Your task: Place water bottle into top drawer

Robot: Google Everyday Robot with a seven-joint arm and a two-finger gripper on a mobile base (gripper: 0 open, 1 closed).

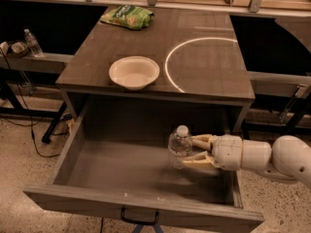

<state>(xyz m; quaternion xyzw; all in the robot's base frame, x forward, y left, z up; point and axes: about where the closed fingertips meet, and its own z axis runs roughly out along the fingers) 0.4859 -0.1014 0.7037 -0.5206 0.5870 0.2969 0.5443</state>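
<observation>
The water bottle (pixel 179 147) is a clear plastic bottle with a white cap, upright inside the open top drawer (pixel 121 171), right of its middle. My gripper (pixel 190 152) reaches in from the right on a white arm, its pale fingers (pixel 200 163) opening around the bottle's body. The bottle's base is at or just above the drawer floor; I cannot tell whether it touches. The drawer is pulled fully out, with a small black handle (pixel 139 218) at its front centre.
On the tabletop (pixel 204 76) stand a white bowl (pixel 134 73) at the front left and a green snack bag (pixel 128 16) at the back left. A white ring (pixel 166 62) is marked on the right. A small clear bottle (pixel 33 43) stands on a shelf far left.
</observation>
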